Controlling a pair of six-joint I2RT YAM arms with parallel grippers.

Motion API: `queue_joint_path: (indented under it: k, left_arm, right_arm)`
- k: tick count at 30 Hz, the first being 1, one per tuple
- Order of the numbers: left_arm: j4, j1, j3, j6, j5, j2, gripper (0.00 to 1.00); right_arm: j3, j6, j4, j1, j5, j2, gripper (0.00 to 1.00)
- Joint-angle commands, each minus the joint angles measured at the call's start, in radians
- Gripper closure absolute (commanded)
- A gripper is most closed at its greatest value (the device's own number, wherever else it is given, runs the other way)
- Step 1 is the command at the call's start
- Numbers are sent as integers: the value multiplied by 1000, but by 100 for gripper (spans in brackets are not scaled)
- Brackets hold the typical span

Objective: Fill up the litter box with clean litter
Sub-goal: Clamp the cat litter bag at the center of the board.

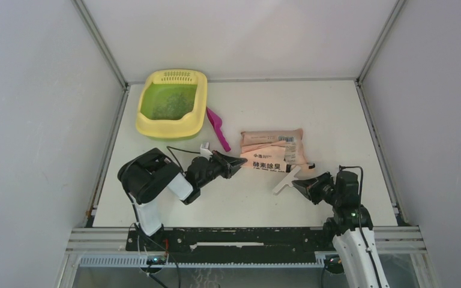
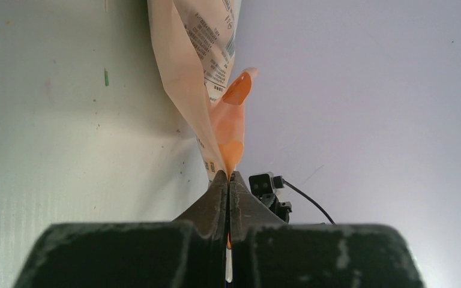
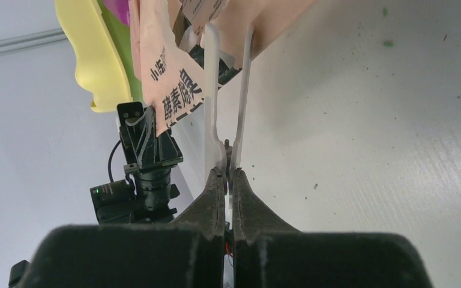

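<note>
The pale yellow rounded plastic litter box (image 1: 171,129) holds dark grey-green litter granules (image 1: 168,102) thinly on its green floor. Just right of it lies a peach-pink printed plastic bag (image 1: 273,147). The left gripper (image 1: 240,161) pinches the bag's box-side edge, and the right gripper (image 1: 297,183) clamps a white plastic clip (image 1: 285,180) at the corner farthest from the box.

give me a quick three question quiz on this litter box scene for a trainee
1. True or false: the magenta plastic scoop lies inside the pale yellow plastic litter box.
2. The left gripper is shut on: A the peach-pink printed plastic bag; B the scoop; C nothing.
3. Which gripper holds the white two-pronged plastic clip?
Key: 1 false, the scoop lies on the table beside the box. 2 A. 3 the right gripper.
</note>
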Motion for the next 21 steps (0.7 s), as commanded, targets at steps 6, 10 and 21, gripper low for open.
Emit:
queue_joint_path:
  k: [6, 10, 21]
  left_arm:
    - [96, -27, 3, -36, 30, -37, 99]
    - [96, -35, 4, -43, 27, -47, 99]
    - [95, -74, 58, -68, 16, -26, 99]
  right_arm:
    - [-3, 15, 86, -53, -3, 41, 100]
    - [-2, 31, 88, -64, 1, 51, 100]
    - [44, 11, 22, -140, -59, 51, 100]
